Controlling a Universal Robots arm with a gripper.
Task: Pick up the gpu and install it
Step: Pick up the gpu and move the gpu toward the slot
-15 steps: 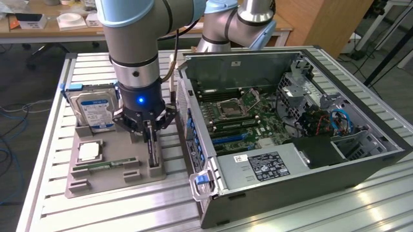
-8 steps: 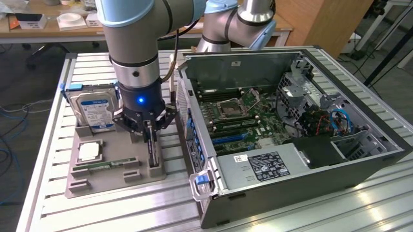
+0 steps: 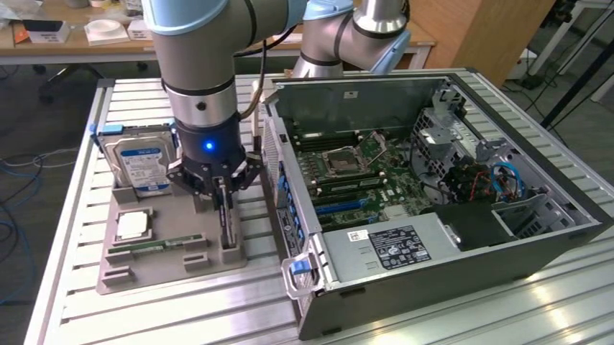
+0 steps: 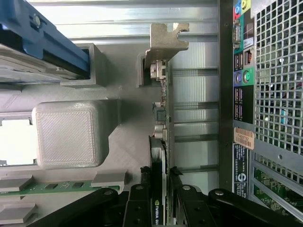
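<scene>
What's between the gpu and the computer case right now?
Nothing but a bare strip of slatted table; the wrist view shows it running between the gpu and the computer case.

I work in a robotics lab. An open PC case lies on a slatted aluminium bench; beside the case my arm hangs over a grey printed tray of loose computer parts. Behind the case stand cluttered wooden desks; cables trail across the floor.
</scene>
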